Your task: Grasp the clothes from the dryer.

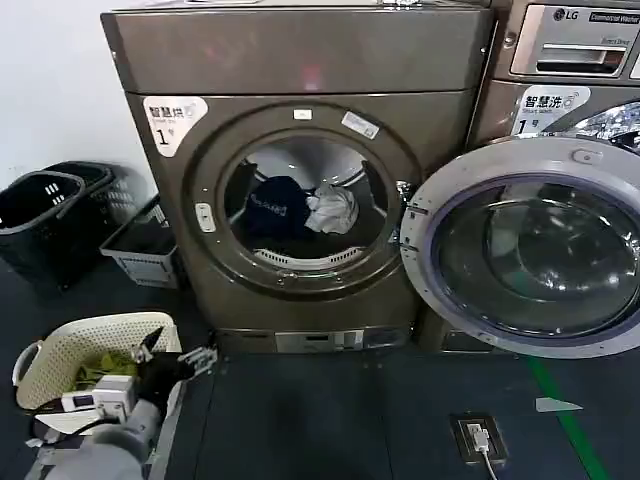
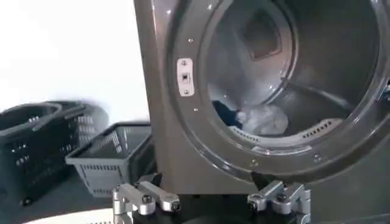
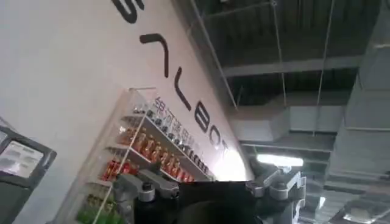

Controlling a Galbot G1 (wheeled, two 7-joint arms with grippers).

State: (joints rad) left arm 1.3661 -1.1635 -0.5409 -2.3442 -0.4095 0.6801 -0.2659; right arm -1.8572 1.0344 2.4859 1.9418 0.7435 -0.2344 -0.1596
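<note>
Our left gripper's (image 2: 210, 201) fingers (image 2: 146, 198) stand spread wide apart with nothing between them, as our left wrist view shows, and in our head view that left gripper (image 1: 178, 362) hangs low at about seven o'clock, just in front of a cream perforated plastic laundry basket (image 1: 70, 350) that holds an olive-green cloth (image 1: 105, 365). Our right gripper's (image 3: 210, 189) fingers (image 3: 143, 185) are likewise spread apart and empty, pointed up at a white wall with large dark lettering (image 3: 73, 73) and shelves of bottles (image 3: 143, 149). The large bronze-brown metallic front-loading dryer (image 1: 300, 75) with its wide round porthole ring fills the centre of our head view, a white "1" sticker (image 1: 172, 118) at its upper left corner. Its round glass door (image 1: 530, 250) is swung fully open toward three o'clock, in front of the neighbouring machine with the LG logo panel (image 1: 580, 40). The clothes (image 1: 300, 205) lie inside the drum toward its back: a dark navy garment (image 1: 272, 205) at nine o'clock of the bundle, touching a crumpled white-grey garment (image 1: 335, 208) at three o'clock. Our left wrist view sees the same bundle of clothes (image 2: 256, 119) low in the drum. Well apart from the left gripper, at nine o'clock, stand two black slatted baskets (image 1: 45, 215) and a grey mesh basket (image 1: 140, 245) against the wall. A floor socket with a white plug (image 1: 480, 438) sits at five o'clock.
</note>
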